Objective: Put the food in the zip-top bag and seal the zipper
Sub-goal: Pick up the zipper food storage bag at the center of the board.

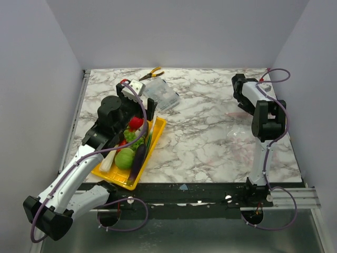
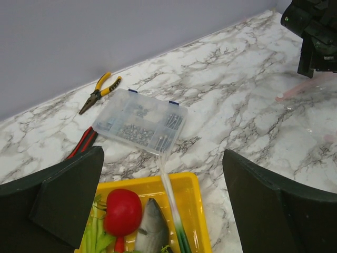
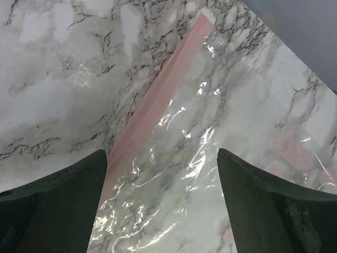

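Note:
The food lies in a yellow tray (image 1: pixel 159 136): a red tomato (image 2: pixel 122 212), a green cabbage (image 1: pixel 125 158), a purple eggplant (image 1: pixel 138 158), leafy greens (image 2: pixel 95 237) and a white-green leek (image 2: pixel 174 205). A grey fish-shaped piece (image 2: pixel 152 226) lies beside the tomato. My left gripper (image 2: pixel 163 158) hangs open above the tray's far end, holding nothing. The zip-top bag (image 3: pixel 210 158) lies flat on the marble at the right, its pink zipper (image 3: pixel 158 100) running diagonally. Low over the bag, my right gripper (image 3: pixel 162 158) stands open, its fingers either side of the bag's mouth edge.
A rigid clear box (image 2: pixel 141 120) of small parts sits just beyond the tray. Yellow-handled pliers (image 2: pixel 100 90) lie by the back wall. Red handles (image 2: pixel 81 143) show left of the box. Walls close the table on three sides.

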